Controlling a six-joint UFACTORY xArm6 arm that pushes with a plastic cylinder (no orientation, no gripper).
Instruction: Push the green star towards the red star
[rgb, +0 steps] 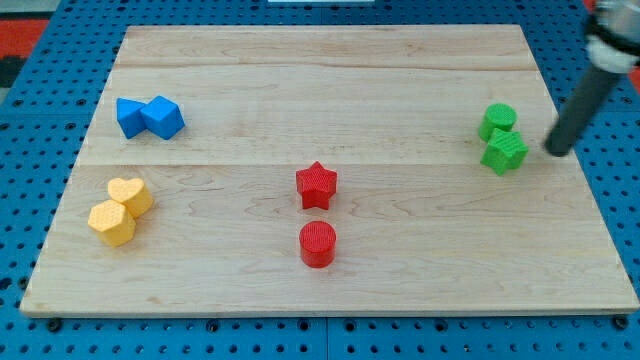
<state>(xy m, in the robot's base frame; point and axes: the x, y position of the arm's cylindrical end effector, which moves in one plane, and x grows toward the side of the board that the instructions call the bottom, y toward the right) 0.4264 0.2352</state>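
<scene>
Wooden counter (330, 270) on blue pegboard. Green star (506, 152) at the view's right, touching green cylinder (498, 119); red star (316, 184) mid-board, well apart. My tip (556, 151) just right of the green star, apparently not touching. No jaws on this end effector, plain rod. Approach step; next, push leftward, slightly down.

No text, label, brand, number or sign can be read anywhere in the camera view. The wooden board (330, 60) and the coloured blocks on it carry no markings.
</scene>
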